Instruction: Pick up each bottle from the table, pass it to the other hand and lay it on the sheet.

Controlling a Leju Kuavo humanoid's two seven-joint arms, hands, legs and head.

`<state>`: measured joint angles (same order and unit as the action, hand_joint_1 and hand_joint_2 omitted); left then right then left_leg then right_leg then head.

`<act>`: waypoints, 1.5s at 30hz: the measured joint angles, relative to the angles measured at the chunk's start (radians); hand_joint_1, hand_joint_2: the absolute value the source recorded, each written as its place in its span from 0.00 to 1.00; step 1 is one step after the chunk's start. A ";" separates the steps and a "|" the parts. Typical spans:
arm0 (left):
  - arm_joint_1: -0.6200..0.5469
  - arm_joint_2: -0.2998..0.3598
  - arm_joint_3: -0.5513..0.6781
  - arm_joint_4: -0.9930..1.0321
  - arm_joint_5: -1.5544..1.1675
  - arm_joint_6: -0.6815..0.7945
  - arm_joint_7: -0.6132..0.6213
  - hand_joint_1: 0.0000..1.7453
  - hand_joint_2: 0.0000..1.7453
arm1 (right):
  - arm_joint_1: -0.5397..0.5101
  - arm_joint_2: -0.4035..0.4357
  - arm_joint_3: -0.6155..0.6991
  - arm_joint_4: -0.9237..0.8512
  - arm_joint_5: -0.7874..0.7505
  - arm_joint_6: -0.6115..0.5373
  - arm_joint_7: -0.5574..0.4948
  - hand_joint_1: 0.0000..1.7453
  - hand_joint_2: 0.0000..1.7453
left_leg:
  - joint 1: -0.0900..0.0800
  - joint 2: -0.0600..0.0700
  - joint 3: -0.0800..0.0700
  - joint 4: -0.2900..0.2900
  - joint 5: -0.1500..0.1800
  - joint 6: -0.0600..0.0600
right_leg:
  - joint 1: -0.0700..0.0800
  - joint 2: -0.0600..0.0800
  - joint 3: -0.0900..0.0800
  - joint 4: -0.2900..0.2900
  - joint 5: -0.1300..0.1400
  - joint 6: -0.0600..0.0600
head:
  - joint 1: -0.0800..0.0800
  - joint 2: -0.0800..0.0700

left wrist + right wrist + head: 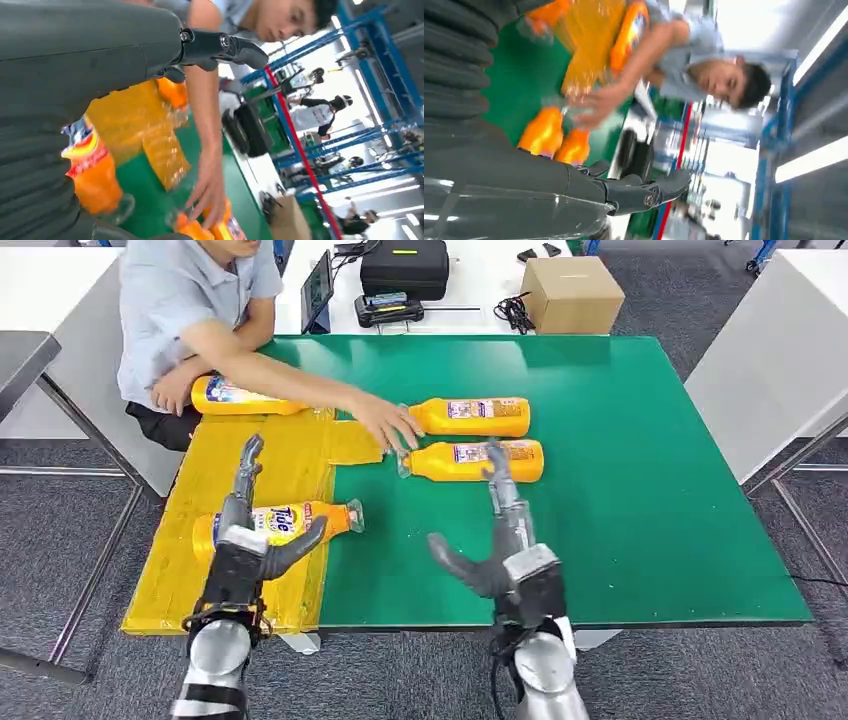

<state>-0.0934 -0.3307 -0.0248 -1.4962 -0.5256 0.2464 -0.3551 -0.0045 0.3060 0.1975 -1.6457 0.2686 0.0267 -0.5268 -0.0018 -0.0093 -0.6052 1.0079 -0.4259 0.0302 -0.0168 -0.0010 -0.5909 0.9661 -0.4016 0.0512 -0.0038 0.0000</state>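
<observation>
An orange Tide bottle (282, 522) lies on its side on the yellow sheet (190, 575), cap toward the green mat. My left hand (243, 540) hovers over its base end, fingers stretched and thumb apart, holding nothing; the left wrist view shows that bottle (93, 176) just below the hand. A second bottle (240, 397) lies at the sheet's far end. Two more bottles (476, 416) (478, 460) lie side by side on the mat. My right hand (497, 545) is open, its fingers pointing at the nearer one. The right wrist view shows this pair (544, 132) beyond the fingers.
A seated person reaches across the table; their hand (386, 425) is at the caps of the two bottles on the green mat (650, 490). Behind stand a cardboard box (572, 295), a black case (405, 265) and a tablet (318, 290). A white table (780, 350) stands to the right.
</observation>
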 measured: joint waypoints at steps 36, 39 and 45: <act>0.228 -0.021 -0.093 -0.130 0.172 -0.091 0.038 0.00 1.00 | 0.118 -0.061 -0.250 -0.120 0.910 -0.239 0.238 0.00 1.00 | 0.000 0.000 0.000 0.000 -0.001 -0.001 | 0.000 0.000 0.000 -0.001 0.000 0.000 | 0.000 0.000; 0.227 -0.021 -0.108 -0.152 0.101 -0.068 0.052 0.00 1.00 | 0.108 -0.103 -0.210 -0.079 0.964 -0.235 0.273 0.00 1.00 | 0.000 0.000 0.000 0.000 -0.001 -0.001 | 0.000 0.000 0.000 -0.001 0.000 0.000 | 0.000 0.000; 0.218 -0.021 -0.135 -0.152 0.085 -0.088 0.064 0.00 1.00 | 0.055 -0.162 -0.171 0.030 0.965 -0.227 0.284 0.00 1.00 | 0.000 0.001 0.000 0.000 -0.001 -0.001 | 0.000 0.000 0.000 -0.001 0.000 0.000 | 0.000 0.000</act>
<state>0.1248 -0.3521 -0.1602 -1.6480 -0.4402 0.1580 -0.2914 0.0503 0.1438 0.0267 -1.6162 1.2341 -0.1999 -0.2430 -0.0022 -0.0087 -0.6053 1.0078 -0.4266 0.0297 -0.0170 -0.0009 -0.5910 0.9655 -0.4017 0.0515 -0.0042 0.0000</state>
